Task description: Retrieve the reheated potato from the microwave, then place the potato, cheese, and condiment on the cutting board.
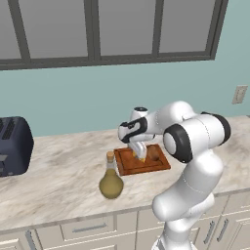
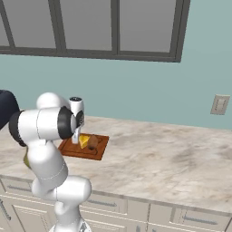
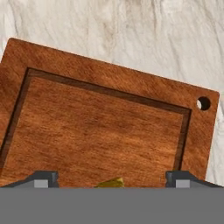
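The cutting board (image 1: 131, 166) (image 2: 69, 147) (image 3: 105, 122) lies on the marble counter. On it sit the yellow cheese (image 2: 84, 141) and, right beside it, the brown potato (image 2: 93, 142) (image 1: 154, 157). My gripper (image 1: 139, 154) (image 2: 75, 138) (image 3: 114, 179) hangs just over the board, open, its fingertips (image 3: 46, 178) spread wide on either side of the cheese's top edge (image 3: 111, 183) without touching it. The condiment (image 1: 111, 180) stands upright on the counter, off the board's front left corner. The microwave is out of view.
A dark blue toaster (image 1: 13, 145) stands at the counter's far left. Windows run above the teal wall, with a wall outlet (image 2: 220, 104) to the right. Bare marble counter (image 2: 172, 154) stretches right of the board.
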